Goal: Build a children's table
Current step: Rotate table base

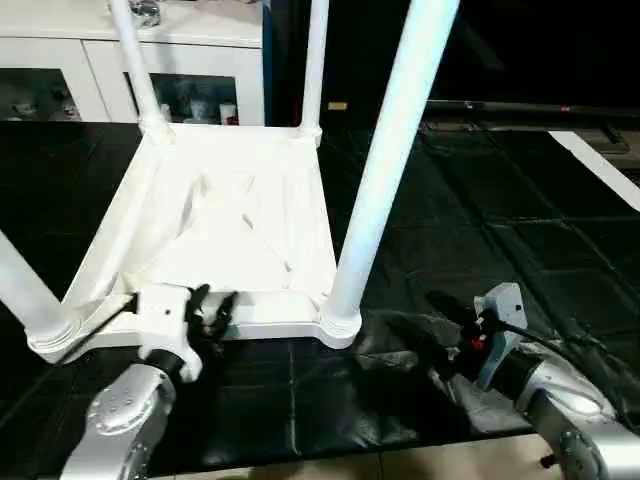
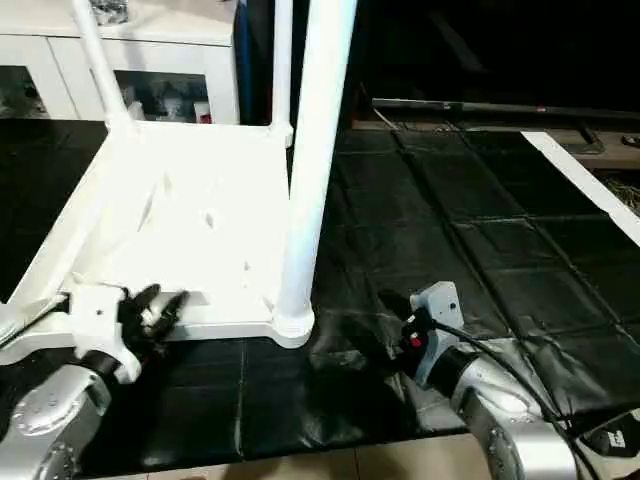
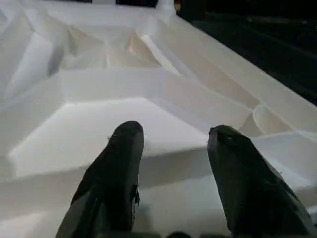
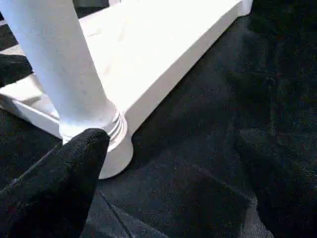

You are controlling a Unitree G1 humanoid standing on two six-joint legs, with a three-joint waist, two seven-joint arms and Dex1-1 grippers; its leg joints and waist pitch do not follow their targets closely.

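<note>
The children's table lies upside down on the black mat: a white ribbed tabletop [image 1: 240, 220] with a leg standing in each corner socket. The near-right leg [image 1: 385, 170] rises tall, the near-left leg [image 1: 25, 290] leans off the left edge, and two far legs [image 1: 135, 60] [image 1: 316, 60] stand at the back. My left gripper [image 1: 212, 305] is open at the tabletop's near rim, its fingers [image 3: 124, 163] apart over the rim with nothing between them. My right gripper [image 2: 375, 325] rests open above the mat, just right of the near-right leg's base [image 4: 94, 134], touching nothing.
A white cabinet with glass doors [image 1: 170, 60] stands behind the table at the back left. The black mat [image 1: 500, 200] stretches to the right, with a white strip [image 1: 600, 165] at its far right edge. Pale floor [image 1: 350, 465] shows along the front.
</note>
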